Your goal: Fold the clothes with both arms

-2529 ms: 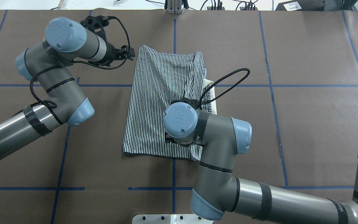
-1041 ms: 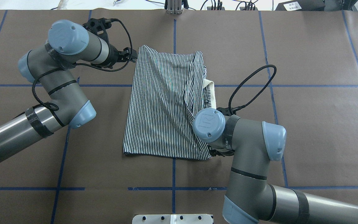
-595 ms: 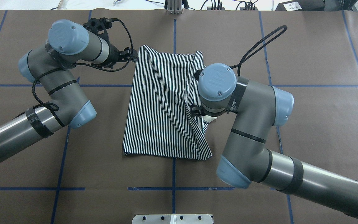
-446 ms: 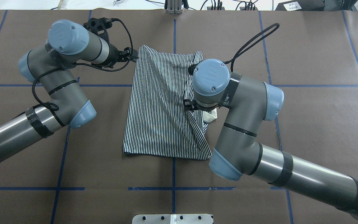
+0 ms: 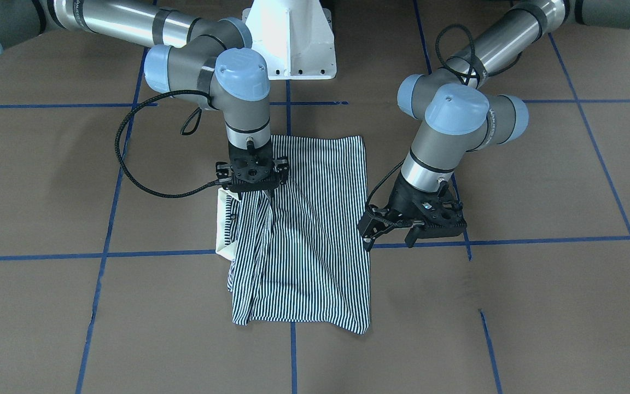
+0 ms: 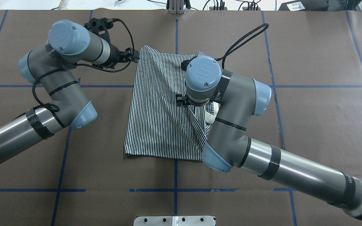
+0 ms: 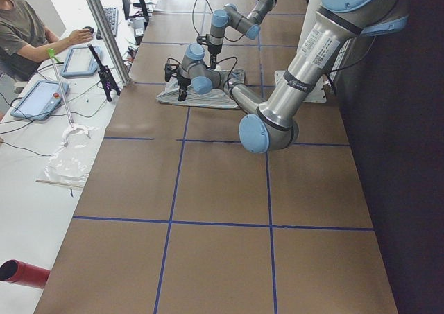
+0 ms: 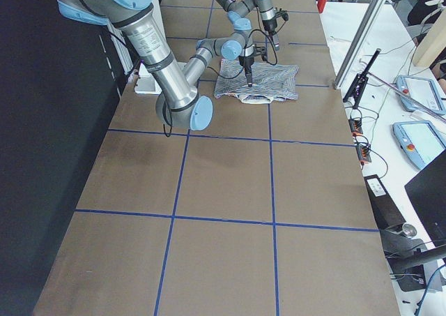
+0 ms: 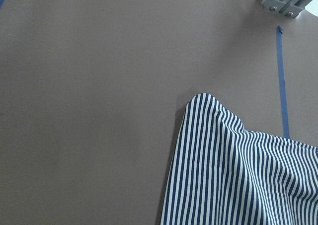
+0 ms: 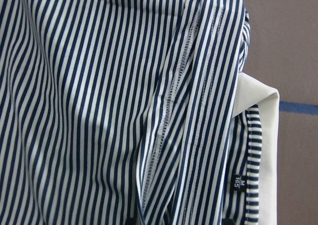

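Note:
The striped polo shirt (image 5: 315, 246) lies folded on the brown table, also seen from overhead (image 6: 156, 110). Its cream collar (image 5: 222, 219) sticks out from the robot's-right edge. My right gripper (image 5: 252, 189) points straight down over the shirt's right half, close above the fabric. In the right wrist view its dark fingertips (image 10: 131, 221) stand apart over the striped placket, with the collar (image 10: 258, 106) and size tag (image 10: 240, 182) beside them. My left gripper (image 5: 389, 238) looks open, low beside the shirt's left edge near the far corner (image 9: 198, 101), not holding it.
The white pedestal base (image 5: 293, 38) stands at the robot's side of the table. Blue tape lines (image 6: 174, 190) grid the brown cover. An aluminium post (image 6: 176, 8) stands at the far edge. An operator (image 7: 28, 30) sits at a side desk with tablets.
My right arm swung from the shirt's near hem out to the right, then forward and back over its right half. The near right corner shifted a little right. My left gripper edged toward the far left corner.

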You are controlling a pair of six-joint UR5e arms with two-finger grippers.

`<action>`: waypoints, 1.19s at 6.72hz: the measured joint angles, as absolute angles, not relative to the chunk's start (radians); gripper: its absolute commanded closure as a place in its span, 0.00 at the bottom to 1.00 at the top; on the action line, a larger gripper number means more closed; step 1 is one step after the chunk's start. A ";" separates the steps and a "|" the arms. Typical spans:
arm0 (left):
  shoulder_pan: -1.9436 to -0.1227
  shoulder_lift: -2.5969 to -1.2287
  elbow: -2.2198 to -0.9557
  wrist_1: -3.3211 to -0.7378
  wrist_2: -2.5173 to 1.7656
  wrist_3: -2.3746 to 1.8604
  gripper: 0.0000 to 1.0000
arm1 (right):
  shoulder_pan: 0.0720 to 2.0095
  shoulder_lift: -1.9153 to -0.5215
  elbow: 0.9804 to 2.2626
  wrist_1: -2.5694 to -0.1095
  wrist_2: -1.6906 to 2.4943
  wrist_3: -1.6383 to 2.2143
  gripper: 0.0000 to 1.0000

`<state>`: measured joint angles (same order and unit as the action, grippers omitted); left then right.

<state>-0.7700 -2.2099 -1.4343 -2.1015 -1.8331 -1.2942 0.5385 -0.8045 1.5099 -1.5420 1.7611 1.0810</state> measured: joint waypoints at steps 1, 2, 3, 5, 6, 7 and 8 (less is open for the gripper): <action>-0.770 -2.210 -1.434 -2.102 -1.833 -1.294 0.00 | 0.538 -0.803 1.494 -1.535 1.777 1.081 0.51; -0.770 -2.210 -1.434 -2.102 -1.833 -1.294 0.00 | 0.538 -0.802 1.473 -1.512 1.790 1.081 0.51; -0.770 -2.209 -1.434 -2.102 -1.833 -1.293 0.00 | 0.537 -0.802 1.448 -1.475 1.801 1.081 0.51; -0.770 -2.210 -1.434 -2.102 -1.833 -1.293 0.00 | 0.537 -0.802 1.429 -1.442 1.828 1.081 0.51; -0.770 -2.210 -1.434 -2.102 -1.833 -1.293 0.00 | 0.538 -0.802 1.432 -1.438 1.840 1.081 0.51; -0.770 -2.210 -1.434 -2.102 -1.833 -1.293 0.00 | 0.538 -0.803 1.435 -1.437 1.845 1.081 0.51; -0.770 -2.210 -1.433 -2.102 -1.833 -1.294 0.00 | 0.537 -0.804 1.434 -1.438 1.846 1.081 0.55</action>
